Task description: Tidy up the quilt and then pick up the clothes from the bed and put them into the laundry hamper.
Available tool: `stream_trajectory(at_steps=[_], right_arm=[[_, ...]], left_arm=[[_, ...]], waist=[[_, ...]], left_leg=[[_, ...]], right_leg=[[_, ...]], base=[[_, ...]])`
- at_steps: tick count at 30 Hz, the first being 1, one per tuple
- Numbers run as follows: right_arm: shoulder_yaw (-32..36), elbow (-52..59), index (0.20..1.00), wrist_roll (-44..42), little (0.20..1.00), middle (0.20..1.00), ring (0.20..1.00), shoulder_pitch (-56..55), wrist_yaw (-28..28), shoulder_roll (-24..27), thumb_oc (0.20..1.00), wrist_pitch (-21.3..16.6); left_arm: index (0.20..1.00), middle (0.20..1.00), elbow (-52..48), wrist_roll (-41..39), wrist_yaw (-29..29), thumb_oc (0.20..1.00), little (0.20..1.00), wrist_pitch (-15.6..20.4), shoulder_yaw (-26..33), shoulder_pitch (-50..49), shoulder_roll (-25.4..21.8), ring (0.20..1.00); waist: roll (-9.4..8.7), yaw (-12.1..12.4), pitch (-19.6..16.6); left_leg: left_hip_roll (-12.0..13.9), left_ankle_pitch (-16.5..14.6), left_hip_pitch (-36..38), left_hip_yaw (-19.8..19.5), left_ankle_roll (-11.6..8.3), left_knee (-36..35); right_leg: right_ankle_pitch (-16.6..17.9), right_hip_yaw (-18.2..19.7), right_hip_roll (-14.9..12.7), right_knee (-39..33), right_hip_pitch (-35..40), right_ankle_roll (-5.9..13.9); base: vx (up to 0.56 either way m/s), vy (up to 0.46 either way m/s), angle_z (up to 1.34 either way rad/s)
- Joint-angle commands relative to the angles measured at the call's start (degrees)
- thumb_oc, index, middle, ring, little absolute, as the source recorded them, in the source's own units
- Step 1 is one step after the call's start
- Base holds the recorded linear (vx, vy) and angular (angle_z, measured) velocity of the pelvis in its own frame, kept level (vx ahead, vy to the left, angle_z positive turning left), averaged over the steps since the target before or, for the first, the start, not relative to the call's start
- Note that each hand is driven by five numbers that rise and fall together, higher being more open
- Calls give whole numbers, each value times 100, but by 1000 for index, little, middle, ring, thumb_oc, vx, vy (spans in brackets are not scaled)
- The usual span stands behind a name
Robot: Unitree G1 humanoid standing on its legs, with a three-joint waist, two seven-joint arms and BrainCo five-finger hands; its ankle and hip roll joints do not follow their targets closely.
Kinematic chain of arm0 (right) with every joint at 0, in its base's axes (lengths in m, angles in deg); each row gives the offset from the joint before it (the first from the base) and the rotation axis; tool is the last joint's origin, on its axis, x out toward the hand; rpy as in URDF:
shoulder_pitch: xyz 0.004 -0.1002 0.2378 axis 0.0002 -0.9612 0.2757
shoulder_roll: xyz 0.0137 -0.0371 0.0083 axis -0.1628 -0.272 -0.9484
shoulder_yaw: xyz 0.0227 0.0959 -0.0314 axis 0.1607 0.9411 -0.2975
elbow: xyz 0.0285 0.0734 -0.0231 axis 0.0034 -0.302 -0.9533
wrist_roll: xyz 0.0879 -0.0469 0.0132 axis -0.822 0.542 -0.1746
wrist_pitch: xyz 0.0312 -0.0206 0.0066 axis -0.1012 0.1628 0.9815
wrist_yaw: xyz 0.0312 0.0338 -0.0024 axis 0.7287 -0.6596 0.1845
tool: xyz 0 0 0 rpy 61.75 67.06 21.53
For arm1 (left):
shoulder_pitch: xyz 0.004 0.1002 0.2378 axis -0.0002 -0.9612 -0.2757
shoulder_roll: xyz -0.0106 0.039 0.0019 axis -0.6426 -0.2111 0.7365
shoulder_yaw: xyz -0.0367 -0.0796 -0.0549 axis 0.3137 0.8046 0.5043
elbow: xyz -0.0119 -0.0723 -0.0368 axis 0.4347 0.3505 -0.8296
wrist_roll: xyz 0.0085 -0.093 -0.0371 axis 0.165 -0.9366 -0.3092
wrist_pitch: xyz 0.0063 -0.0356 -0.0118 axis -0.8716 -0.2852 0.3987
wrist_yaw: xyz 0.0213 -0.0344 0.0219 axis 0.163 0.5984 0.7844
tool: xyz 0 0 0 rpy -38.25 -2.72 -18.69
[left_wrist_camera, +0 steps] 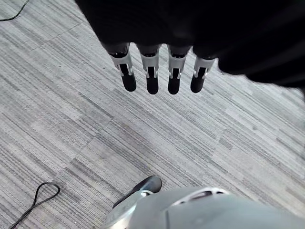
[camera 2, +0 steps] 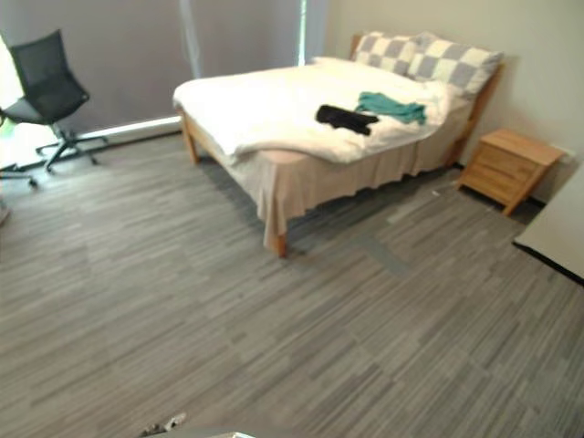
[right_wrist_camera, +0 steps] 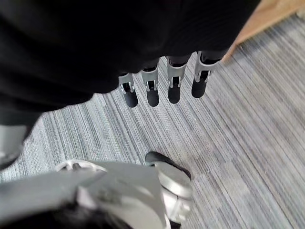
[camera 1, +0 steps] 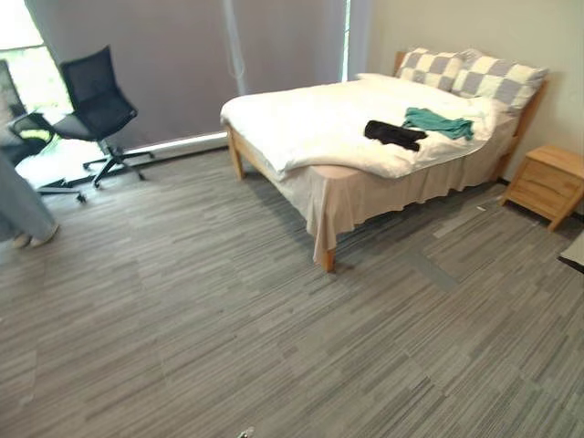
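A wooden bed (camera 1: 325, 257) stands across the room with a white quilt (camera 1: 310, 123) spread over it, its near edge rumpled and turned back at the foot corner. On the quilt lie a black garment (camera 1: 394, 134) and a teal garment (camera 1: 440, 121), close to two checked pillows (camera 1: 474, 75). My left hand (left_wrist_camera: 162, 71) hangs over the grey floor with fingers straight and nothing in it. My right hand (right_wrist_camera: 162, 83) also hangs over the floor, fingers relaxed and holding nothing.
A wooden nightstand (camera 1: 547, 182) stands right of the bed. A black office chair (camera 1: 99, 109) sits by the window at the left, and a person's leg and shoe (camera 1: 23, 214) show at the left edge. Wide striped carpet (camera 1: 228, 319) lies between me and the bed.
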Motion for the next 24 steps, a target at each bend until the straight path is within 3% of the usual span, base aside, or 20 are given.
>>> stream_trajectory(at_steps=[1,12,15,17,18,20,21,22,23,24], right_arm=[[59,-112,1000,-89,1000,1000,1000,869,-77,38,1000,-125],[-58,-40,1000,46,1000,1000,1000,1137,-32,55,1000,-79],[28,50,1000,-48,1000,1000,1000,1248,-6,66,1000,-73],[137,61,1000,-116,1000,1000,1000,1255,-12,95,1000,-71],[277,73,1000,-219,1000,1000,1000,1246,-33,99,1000,-61],[336,80,1000,-258,1000,1000,1000,1229,-48,95,1000,-62],[374,96,1000,-303,1000,1000,1000,1199,-81,91,1000,-74],[426,111,1000,-360,1000,1000,1000,1159,-110,93,1000,-83],[426,111,1000,-360,1000,1000,1000,1158,-110,94,1000,-83],[510,77,1000,-418,1000,1000,1000,1114,-121,104,1000,-78]], left_arm=[[1000,1000,315,281,136,1000,1000,86,-49,446,-41,1000],[1000,1000,419,533,30,1000,1000,7,-191,571,-197,1000],[1000,1000,349,495,3,1000,1000,2,-171,653,-342,1000],[1000,1000,283,478,14,1000,1000,-18,-168,652,-363,1000],[1000,1000,263,437,31,1000,1000,-34,-150,673,-389,1000],[1000,1000,260,439,22,1000,1000,-37,-156,676,-393,1000],[1000,1000,254,448,22,1000,1000,-33,-179,690,-400,1000],[1000,1000,221,521,4,1000,1000,-28,-243,744,-413,1000],[1000,1000,221,521,4,1000,1000,-28,-243,743,-413,1000],[1000,1000,215,676,8,1000,1000,5,-258,822,-451,1000]], waist=[[18,103,579],[-53,144,870],[-76,159,1020],[28,104,1131],[114,31,1244],[109,-2,1263],[106,-55,1304],[77,-151,1350],[88,-152,1356],[147,-240,1353]], left_leg=[[-125,-393,618,-70,-362,-481],[-199,-429,299,-72,-192,-403],[-161,-505,280,-6,-86,-370],[-85,-627,443,103,-27,-336],[-38,-768,694,182,-10,-303],[-72,-898,858,171,-34,-323],[-81,-973,980,167,-74,-359],[-116,-990,1067,166,-175,-409],[-102,-992,1076,165,-180,-409],[36,-1143,1307,133,-373,-519]], right_leg=[[101,-397,-358,-827,453,776],[107,-257,-463,-342,-62,836],[-28,-311,-544,711,-576,993],[129,-524,-757,1749,-954,1226],[379,-723,-960,2493,-1299,1333],[292,-767,-1050,2464,-1337,1344],[227,-824,-1068,2098,-1353,1282],[353,-877,-1075,1008,-1350,1120],[367,-887,-1056,976,-1324,1117],[534,-765,-1285,19,-1483,1240]], base=[[-1,14,-14],[20,64,-8],[51,81,-8],[204,144,-22],[216,102,-37],[347,30,-13],[546,-74,13],[364,-81,13],[549,-165,12],[553,-148,24]])
